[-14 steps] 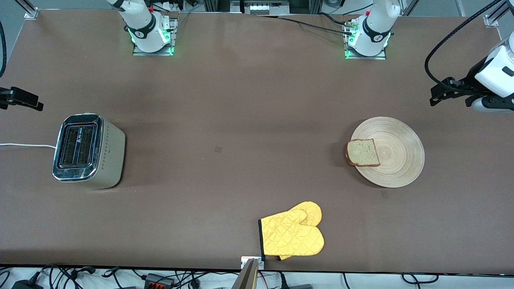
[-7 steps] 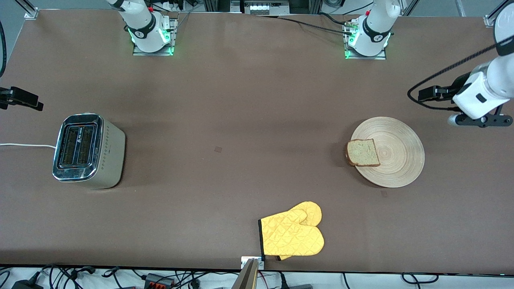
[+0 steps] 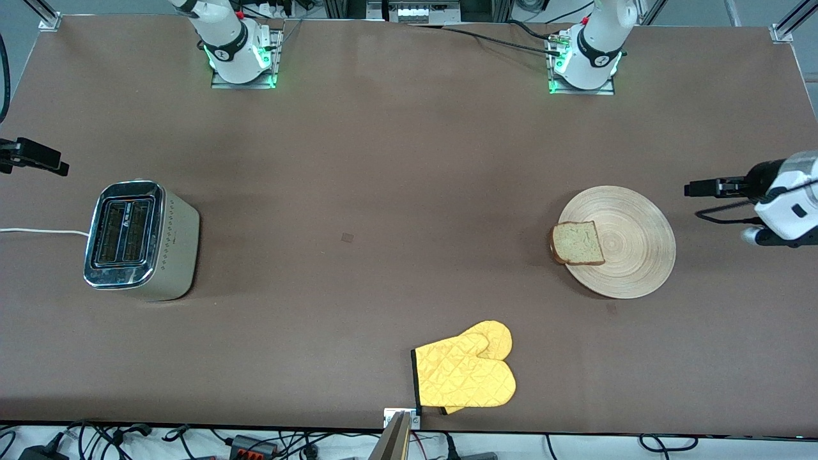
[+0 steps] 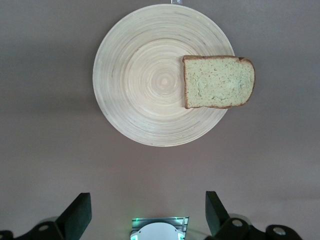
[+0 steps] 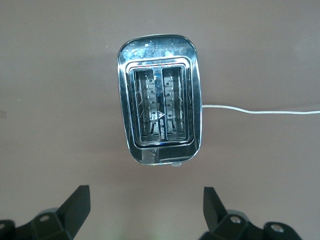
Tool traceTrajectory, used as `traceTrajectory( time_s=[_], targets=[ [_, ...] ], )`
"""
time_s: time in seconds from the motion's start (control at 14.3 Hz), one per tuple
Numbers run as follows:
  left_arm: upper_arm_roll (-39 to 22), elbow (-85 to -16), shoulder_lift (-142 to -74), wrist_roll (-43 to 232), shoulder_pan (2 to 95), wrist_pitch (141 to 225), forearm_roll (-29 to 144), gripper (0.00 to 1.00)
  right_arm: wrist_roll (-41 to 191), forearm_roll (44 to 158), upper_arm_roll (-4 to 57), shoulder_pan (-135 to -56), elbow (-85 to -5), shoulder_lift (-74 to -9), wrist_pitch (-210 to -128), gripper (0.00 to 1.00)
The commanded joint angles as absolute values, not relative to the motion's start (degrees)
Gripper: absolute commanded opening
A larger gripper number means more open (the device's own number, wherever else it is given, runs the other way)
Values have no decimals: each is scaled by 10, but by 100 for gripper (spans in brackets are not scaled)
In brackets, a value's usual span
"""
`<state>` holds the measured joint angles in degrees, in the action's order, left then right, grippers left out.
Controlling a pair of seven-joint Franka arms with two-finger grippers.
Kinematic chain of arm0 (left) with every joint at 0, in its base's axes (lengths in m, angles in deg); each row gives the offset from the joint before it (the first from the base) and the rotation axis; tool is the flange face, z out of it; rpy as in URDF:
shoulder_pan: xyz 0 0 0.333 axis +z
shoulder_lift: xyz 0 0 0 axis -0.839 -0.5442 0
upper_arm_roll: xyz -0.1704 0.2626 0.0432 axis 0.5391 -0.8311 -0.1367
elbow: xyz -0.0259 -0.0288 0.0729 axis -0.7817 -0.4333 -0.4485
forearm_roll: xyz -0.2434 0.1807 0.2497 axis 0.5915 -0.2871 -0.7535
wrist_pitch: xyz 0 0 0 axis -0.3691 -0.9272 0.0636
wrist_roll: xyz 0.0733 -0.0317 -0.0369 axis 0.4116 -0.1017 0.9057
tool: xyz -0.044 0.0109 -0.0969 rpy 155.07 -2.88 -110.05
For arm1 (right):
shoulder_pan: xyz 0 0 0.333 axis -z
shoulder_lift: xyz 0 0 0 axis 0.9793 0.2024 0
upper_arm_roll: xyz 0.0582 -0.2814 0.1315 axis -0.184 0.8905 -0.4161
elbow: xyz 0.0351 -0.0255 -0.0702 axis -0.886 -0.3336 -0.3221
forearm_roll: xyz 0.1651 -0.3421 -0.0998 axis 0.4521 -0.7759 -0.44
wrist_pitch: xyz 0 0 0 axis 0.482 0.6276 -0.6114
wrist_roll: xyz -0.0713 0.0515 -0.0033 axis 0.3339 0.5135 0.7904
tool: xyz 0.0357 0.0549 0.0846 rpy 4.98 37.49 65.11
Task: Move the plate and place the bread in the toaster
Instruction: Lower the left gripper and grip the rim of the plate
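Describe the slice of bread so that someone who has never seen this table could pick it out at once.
Start at the brown table and go toward the left arm's end, to the large round light-wood plate. The bread lies flat on that plate's edge, on the side toward the toaster, one crust overhanging the rim. It is the only square, tan, speckled thing with a darker brown crust; the yellow oven mitt lies nearer the front camera.

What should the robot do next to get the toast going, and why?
Probably bring the left claw down onto the near rim of the plate. Its fingers are spread wide and it holds nothing, while the bread lies on the plate's edge, overhanging toward the toaster, which stands at the right arm's end. The right claw waits open above the toaster.
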<state>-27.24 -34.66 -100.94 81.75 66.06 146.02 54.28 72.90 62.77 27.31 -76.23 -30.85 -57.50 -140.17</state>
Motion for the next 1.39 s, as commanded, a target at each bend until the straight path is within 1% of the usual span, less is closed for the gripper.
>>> traceTrajectory(
  time_s=[0.0, 0.21, 0.49, 0.63, 0.84, 1.05, 1.32],
  targets=[
    [-271, -319, -1049, 745, 721, 1471, 596, 100, 720, 621, 273, -760, -295, -570, -1391, 100],
    [-271, -322, -1086, 650, 770, 1506, 639, 100, 719, 620, 273, -759, -295, -570, -1390, 100],
    [-270, -326, -1181, 543, 859, 1506, 767, 100, 719, 621, 273, -759, -295, -570, -1391, 100],
    [-271, -326, -1236, 461, 885, 1507, 834, 100, 719, 622, 273, -759, -295, -567, -1391, 100],
    [-271, -327, -1297, 383, 903, 1507, 899, 100, 718, 622, 273, -759, -295, -567, -1391, 100],
    [-271, -327, -1329, 362, 903, 1509, 923, 100, 718, 622, 273, -759, -295, -567, -1391, 100],
    [-271, -329, -1336, 360, 908, 1546, 922, 100, 718, 622, 273, -759, -295, -567, -1391, 100]
  ],
)
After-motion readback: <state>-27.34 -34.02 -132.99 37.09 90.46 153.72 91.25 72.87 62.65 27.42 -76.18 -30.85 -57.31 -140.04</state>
